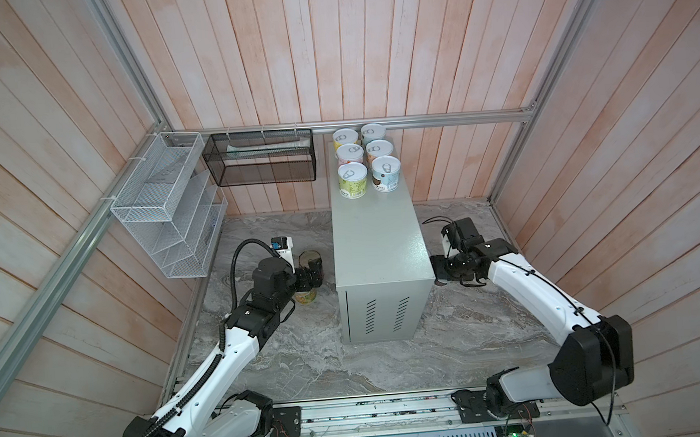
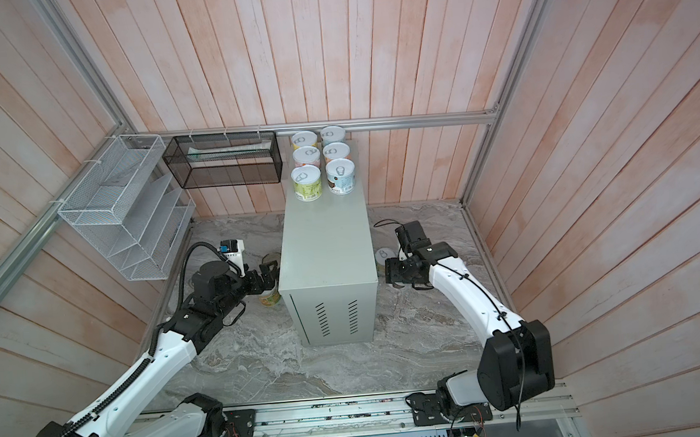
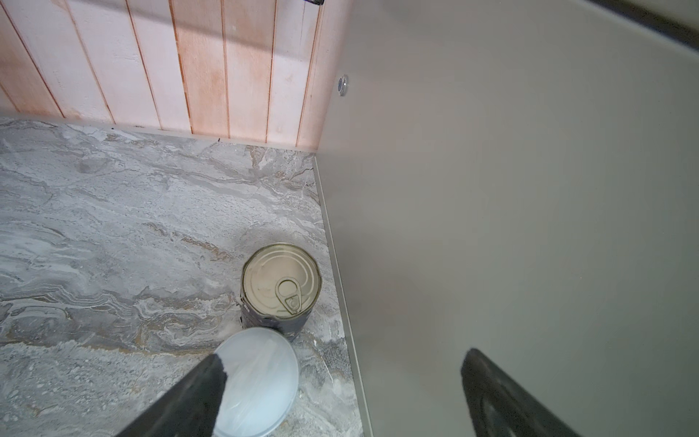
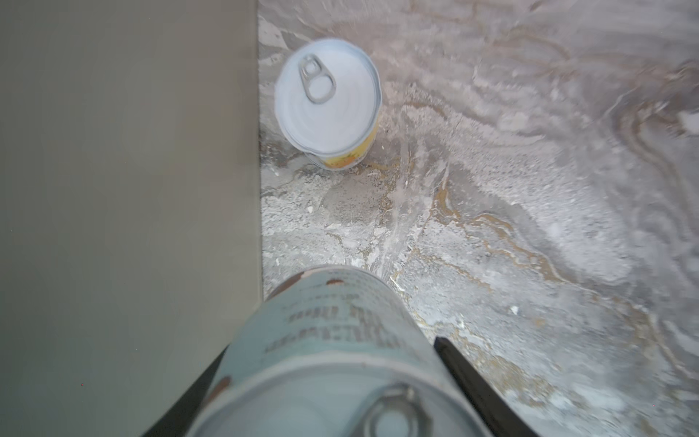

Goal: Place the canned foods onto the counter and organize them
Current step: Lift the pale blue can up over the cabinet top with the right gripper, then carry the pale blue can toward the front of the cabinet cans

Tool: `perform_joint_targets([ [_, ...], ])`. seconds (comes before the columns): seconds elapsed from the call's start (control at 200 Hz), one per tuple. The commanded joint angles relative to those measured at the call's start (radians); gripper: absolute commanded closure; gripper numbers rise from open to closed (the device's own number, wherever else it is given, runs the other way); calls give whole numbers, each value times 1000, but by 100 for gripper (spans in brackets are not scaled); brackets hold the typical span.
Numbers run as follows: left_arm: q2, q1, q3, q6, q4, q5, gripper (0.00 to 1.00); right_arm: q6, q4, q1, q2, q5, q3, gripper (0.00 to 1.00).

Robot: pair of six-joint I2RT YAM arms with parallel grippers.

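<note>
Several canned foods (image 1: 363, 160) stand in two rows at the far end of the counter (image 1: 379, 242), a tall grey-green box seen in both top views (image 2: 327, 246). My left gripper (image 1: 311, 275) is open beside the counter's left wall. In the left wrist view, this gripper (image 3: 344, 355) has one finger over a white-lidded, yellow-labelled tin (image 3: 261, 378). A taller dark tin (image 3: 281, 280) stands just beyond. My right gripper (image 4: 329, 346) is shut on a pale-blue tin (image 4: 333, 325), low on the counter's right side (image 2: 393, 273). A yellow-labelled tin (image 4: 327, 102) stands on the marble ahead.
A white mesh rack (image 1: 164, 206) and a black mesh basket (image 1: 261, 158) hang on the back left wall. Wooden plank walls and an aluminium frame close in the marble floor (image 1: 307, 363). The counter's vent slits (image 1: 383, 313) face the arm bases.
</note>
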Motion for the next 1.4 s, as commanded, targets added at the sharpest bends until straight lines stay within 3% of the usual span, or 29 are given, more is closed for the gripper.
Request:
perform_joint_targets([
  [0.0,-6,11,-1,6,-2,10,1,-45,-138,0,-64,38,129,100],
  [0.245,21,27,7,0,15,37,1,-97,-253,8,-52,90,425,100],
  [0.665,39,33,10,-23,27,41,1,-132,-428,226,211,274,1030,100],
  [1.025,-7,34,-31,-30,49,48,0,-117,-444,400,378,309,1236,100],
  [1.395,-7,33,-39,-36,51,67,0,-107,-453,437,431,318,1262,100],
])
